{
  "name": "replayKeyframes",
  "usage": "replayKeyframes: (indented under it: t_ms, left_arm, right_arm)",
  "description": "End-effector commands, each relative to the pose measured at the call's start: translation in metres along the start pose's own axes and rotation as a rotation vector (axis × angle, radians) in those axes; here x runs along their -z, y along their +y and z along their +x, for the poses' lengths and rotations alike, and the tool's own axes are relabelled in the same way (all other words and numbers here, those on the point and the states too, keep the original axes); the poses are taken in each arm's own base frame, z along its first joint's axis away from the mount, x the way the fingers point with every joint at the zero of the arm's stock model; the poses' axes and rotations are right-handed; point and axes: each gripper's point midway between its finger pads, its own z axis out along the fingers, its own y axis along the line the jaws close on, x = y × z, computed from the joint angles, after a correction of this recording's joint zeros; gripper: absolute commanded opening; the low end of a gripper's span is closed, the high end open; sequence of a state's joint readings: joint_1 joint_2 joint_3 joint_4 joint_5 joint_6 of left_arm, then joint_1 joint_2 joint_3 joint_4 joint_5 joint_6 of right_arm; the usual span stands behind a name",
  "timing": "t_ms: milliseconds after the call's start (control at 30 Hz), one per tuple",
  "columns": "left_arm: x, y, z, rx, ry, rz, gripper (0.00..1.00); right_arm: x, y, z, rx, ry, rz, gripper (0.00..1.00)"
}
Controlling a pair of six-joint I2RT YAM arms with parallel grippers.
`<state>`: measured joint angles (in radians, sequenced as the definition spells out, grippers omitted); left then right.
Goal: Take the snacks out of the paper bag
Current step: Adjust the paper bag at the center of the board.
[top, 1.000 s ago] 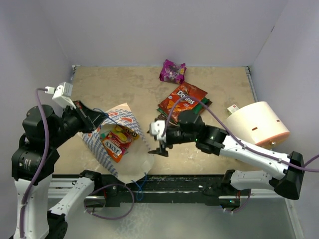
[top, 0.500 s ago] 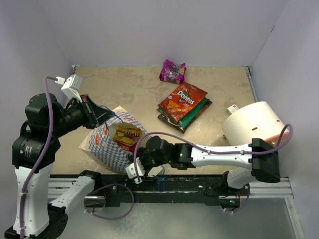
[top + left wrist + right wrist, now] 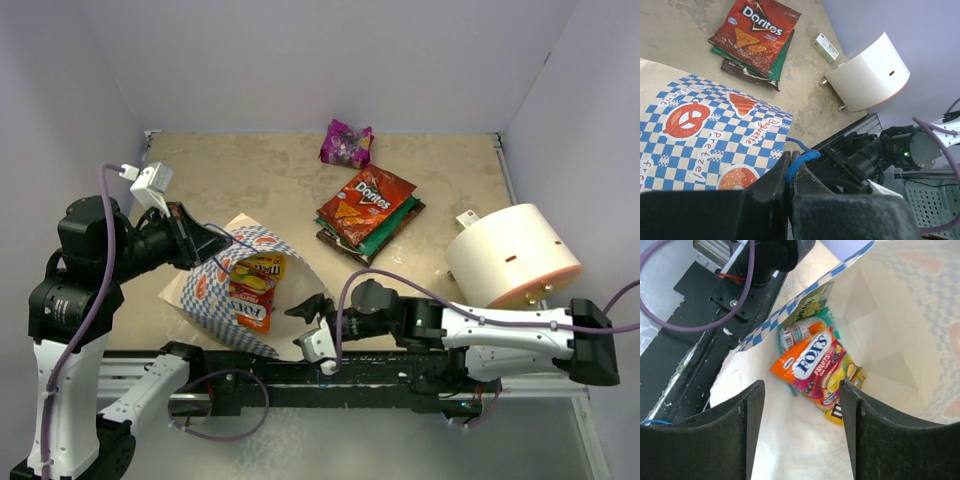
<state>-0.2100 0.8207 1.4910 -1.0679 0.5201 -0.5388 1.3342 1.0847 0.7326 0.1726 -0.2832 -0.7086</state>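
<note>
Left gripper (image 3: pixel 789 172): fingers pinched narrow on thin blue string handle (image 3: pixel 799 159) of cream paper bag with blue-and-white checkered band (image 3: pixel 700 135). Bag tipped over, just beyond the fingertips.

Right gripper (image 3: pixel 801 390): fingers wide, nothing between them, at the bag mouth. Ahead of the tips, inside the bag: shiny orange Fox's packet (image 3: pixel 812 367) overlapping a yellow packet (image 3: pixel 837 415). Small pale green packet (image 3: pixel 812 305) further in.

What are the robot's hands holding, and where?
Left gripper pinches the paper bag by its blue string handle. Right gripper is open, holding nothing.
</note>
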Motion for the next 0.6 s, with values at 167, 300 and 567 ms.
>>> replayKeyframes:
  t_ms: [167, 300, 567]
  left_arm:
    - [0.003, -0.003, -0.004, -0.018, -0.016, 0.004, 0.0]
    - [0.005, 0.002, -0.003, -0.025, -0.017, -0.028, 0.0]
    - [0.009, -0.002, -0.005, -0.022, -0.017, -0.022, 0.0]
  right_arm:
    - [-0.064, 0.004, 0.063, 0.088, 0.121, 0.014, 0.62]
    - [-0.086, -0.012, 0.086, 0.099, 0.151, 0.124, 0.73]
    - [-0.115, -0.025, 0.117, 0.092, 0.148, 0.162, 0.86]
